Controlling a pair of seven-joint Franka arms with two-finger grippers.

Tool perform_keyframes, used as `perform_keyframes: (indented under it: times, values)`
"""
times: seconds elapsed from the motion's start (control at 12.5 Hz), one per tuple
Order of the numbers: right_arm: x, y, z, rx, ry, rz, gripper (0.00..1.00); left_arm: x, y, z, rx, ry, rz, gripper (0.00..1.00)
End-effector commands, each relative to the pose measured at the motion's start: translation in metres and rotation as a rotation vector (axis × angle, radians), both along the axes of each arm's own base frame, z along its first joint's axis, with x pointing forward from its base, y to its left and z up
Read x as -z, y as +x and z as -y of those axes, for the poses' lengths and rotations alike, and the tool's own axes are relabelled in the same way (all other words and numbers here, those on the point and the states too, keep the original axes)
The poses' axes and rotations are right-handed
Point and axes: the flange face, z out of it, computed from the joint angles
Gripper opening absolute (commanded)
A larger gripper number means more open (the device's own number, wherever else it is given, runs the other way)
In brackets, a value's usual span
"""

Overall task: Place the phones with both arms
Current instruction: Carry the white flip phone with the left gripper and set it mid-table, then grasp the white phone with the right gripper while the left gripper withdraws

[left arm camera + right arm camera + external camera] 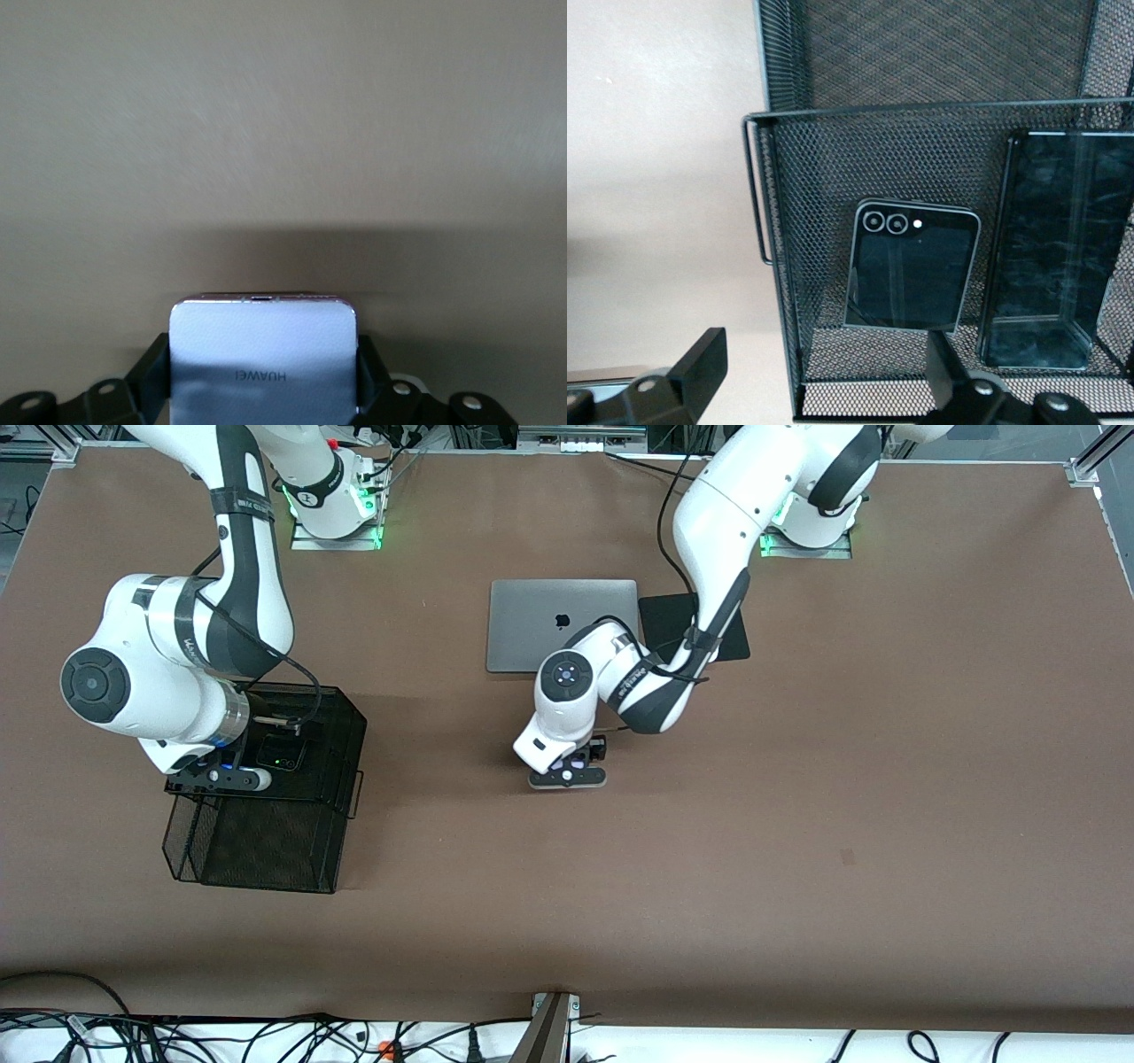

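Phones sit in two places. Two are in the upper tray of the black mesh organiser (pixel 283 779) at the right arm's end of the table: the small squarish black phone (pixel 911 266), its two camera lenses showing, and beside it the long black slab phone (pixel 1054 252), both lying flat on the mesh floor. The right gripper (pixel 819 372) hangs over that tray with its fingers spread wide and nothing between them; one finger is outside the tray wall, the other over the tray floor just beside the small black phone. The pale lavender-white phone (pixel 263 363) is clamped between the fingers of the left gripper (pixel 567 766), which pinch its two side edges; the HUAWEI lettering on its back shows in the left wrist view. That gripper is over bare brown table (pixel 797 824) near the middle, with the grey laptop (pixel 532 624) and a black mat (pixel 673 615) lying farther from the front camera
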Motion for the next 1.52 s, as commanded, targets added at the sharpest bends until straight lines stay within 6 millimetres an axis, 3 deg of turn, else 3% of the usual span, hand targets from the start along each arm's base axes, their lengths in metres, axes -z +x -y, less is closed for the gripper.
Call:
perform_keyframes:
  times: [0.0,0.08,0.16,0.24,0.4,0.64,0.8,0.88,0.96,1.04,1.28,1.44]
  values:
    - [-0.012,-0.001,-0.011,-0.012,0.017,0.001,0.99,0.014,0.006,0.002,0.046,0.004,0.050,0.00]
    - [-0.012,-0.001,-0.011,-0.012,0.017,0.001,0.99,0.015,0.005,0.002,0.039,0.005,0.046,0.14]
    - [-0.012,-0.001,-0.011,-0.013,0.019,0.003,0.99,0.014,0.006,0.001,0.031,0.005,0.046,0.90]
    - [-0.012,-0.001,-0.010,-0.012,0.019,0.003,0.99,0.009,0.011,-0.002,0.021,-0.001,0.051,1.00]
    - [-0.012,-0.001,-0.011,-0.014,0.016,0.001,0.99,-0.025,0.032,-0.021,-0.014,0.000,0.038,1.00]
    - [-0.017,0.002,-0.014,-0.022,0.016,0.015,0.99,-0.079,0.064,-0.071,-0.070,-0.008,-0.042,1.00]
    - [-0.028,0.001,-0.049,0.032,-0.003,0.028,0.99,-0.101,0.080,-0.110,-0.090,0.008,-0.093,1.00]
    - [-0.030,0.000,-0.076,0.069,-0.018,0.041,0.99,-0.107,0.089,-0.137,-0.096,0.022,-0.116,1.00]
    - [-0.024,-0.004,-0.117,0.059,-0.037,0.049,0.99,-0.111,0.093,-0.163,-0.088,0.037,-0.141,1.00]
    - [-0.012,-0.011,-0.168,0.020,-0.057,0.054,0.99,-0.119,0.096,-0.192,-0.077,0.041,-0.154,1.00]
    - [0.032,-0.017,-0.289,0.012,-0.075,0.103,0.99,-0.147,0.108,-0.279,-0.045,0.062,-0.226,1.00]
    - [0.067,-0.028,-0.350,0.010,0.021,0.134,0.99,-0.165,0.120,-0.350,-0.002,0.053,-0.276,1.00]
